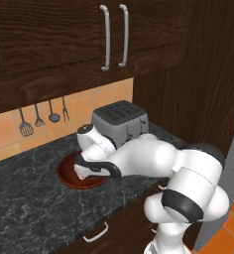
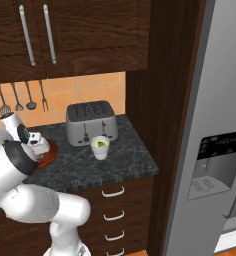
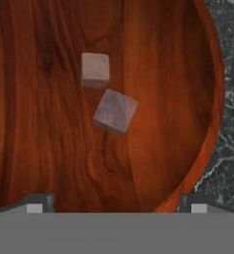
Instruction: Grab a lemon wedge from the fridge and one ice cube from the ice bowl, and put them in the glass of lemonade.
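Tool (image 3: 114, 203) spread wide above ice bowl (image 3: 208, 124); bowl partly cropped, two cubes (image 3: 114, 111) visible.

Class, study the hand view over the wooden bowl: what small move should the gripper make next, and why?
Probably descend over the nearer ice cube and close. The gripper is open above the ice bowl, holding nothing, with two cubes below; the glass of lemonade seems to hold the wedge already.

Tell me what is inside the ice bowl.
In the hand view, two ice cubes lie on the ice bowl's wooden floor: a pale one and a greyer, turned one. The bowl's left part runs out of frame, so more cubes there cannot be excluded.
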You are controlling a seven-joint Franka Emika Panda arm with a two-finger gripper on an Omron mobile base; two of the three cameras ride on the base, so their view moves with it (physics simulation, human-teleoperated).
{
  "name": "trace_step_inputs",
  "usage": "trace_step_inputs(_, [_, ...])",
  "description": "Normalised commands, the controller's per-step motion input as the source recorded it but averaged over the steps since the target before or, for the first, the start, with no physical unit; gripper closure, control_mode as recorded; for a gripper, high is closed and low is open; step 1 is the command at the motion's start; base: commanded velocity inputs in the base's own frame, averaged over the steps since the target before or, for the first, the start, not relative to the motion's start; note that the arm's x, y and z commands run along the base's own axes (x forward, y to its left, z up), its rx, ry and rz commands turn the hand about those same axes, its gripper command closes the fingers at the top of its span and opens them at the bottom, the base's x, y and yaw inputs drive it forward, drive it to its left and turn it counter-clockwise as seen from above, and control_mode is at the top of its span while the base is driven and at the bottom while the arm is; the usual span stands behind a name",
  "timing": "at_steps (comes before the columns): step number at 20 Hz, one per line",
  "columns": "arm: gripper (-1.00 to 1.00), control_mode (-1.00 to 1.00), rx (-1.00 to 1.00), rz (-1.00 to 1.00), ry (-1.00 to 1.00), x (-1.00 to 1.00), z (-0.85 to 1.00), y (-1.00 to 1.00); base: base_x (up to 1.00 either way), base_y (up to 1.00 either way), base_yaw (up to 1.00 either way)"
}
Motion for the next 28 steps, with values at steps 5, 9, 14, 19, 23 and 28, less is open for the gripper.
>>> trace_step_inputs(5, [-1.00,-1.00,-0.08,0.00,0.00,0.25,-0.25,0.05,0.00,0.00,0.00])
trace_step_inputs(9, [-1.00,-1.00,-0.08,-0.02,0.01,0.32,-0.20,0.23,0.00,0.00,0.00])
trace_step_inputs(14, [-1.00,-1.00,-0.07,-0.04,0.02,0.34,-0.14,0.27,0.00,0.00,0.00])
trace_step_inputs(19, [-1.00,-1.00,-0.07,-0.04,0.03,0.29,-0.20,0.09,0.00,0.00,0.00])
trace_step_inputs(23, [-1.00,-1.00,-0.04,-0.08,0.09,-0.01,-0.27,-0.03,0.00,0.00,0.00])
trace_step_inputs(28, [-1.00,-1.00,-0.01,-0.10,0.05,-0.02,-0.16,-0.27,0.00,0.00,0.00])
